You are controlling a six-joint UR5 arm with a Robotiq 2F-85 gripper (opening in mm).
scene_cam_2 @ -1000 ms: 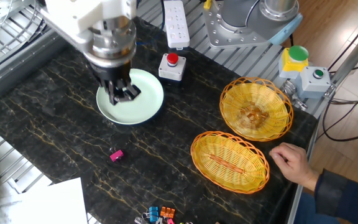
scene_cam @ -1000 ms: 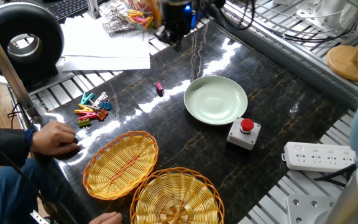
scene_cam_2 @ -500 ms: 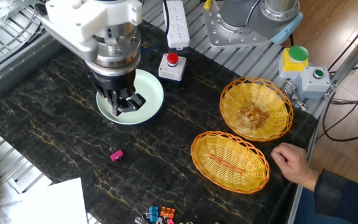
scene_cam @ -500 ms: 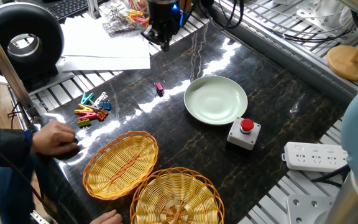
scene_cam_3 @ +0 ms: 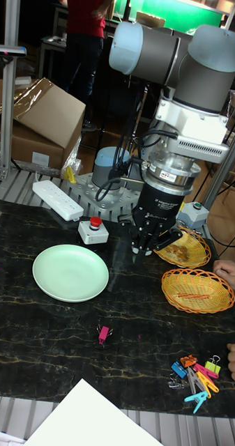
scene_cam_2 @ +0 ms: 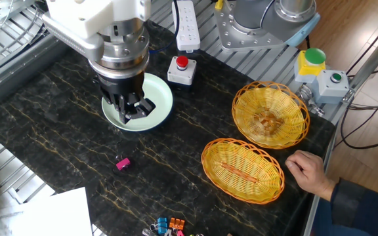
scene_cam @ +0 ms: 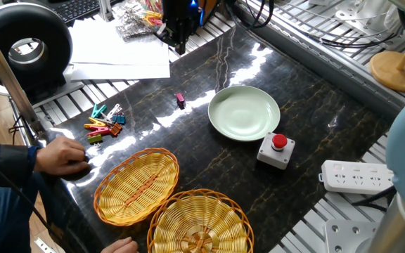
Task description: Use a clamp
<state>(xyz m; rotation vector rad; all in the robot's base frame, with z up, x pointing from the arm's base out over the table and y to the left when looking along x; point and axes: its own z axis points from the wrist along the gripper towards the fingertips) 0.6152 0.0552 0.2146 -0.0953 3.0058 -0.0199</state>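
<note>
Black marble-patterned tabletop (scene_cam_2: 58, 124) is what you are working over, with a pale green plate (scene_cam_2: 161, 98), two wicker baskets (scene_cam_2: 271, 115) and a red push-button box (scene_cam_2: 182, 69) spread across it. Your gripper (scene_cam_3: 150, 249) hangs in the air well above the surface, empty, and its fingers (scene_cam_2: 133, 113) look shut with nothing between them, though from these angles you cannot judge the gap well. Over the last second the tool has slid sideways and a little higher: in one fixed view it has drifted from above the far table edge toward the stack of white paper (scene_cam: 118, 49), and in the other fixed view it has settled more squarely over the plate's near rim. In the last half second it has barely moved. The pink clamp (scene_cam_2: 123, 163) has not shifted; it lies flat on the dark top, apart from the plate and well apart from the heap of coloured clips (scene_cam: 104, 123). So you are likely in the approach, not yet aligned, and no grasp has begun. You will probably need to carry the tool across to sit above the clamp, then come down. A person's hand (scene_cam_2: 307, 170) rests beside the oval basket, so watch that side.
</note>
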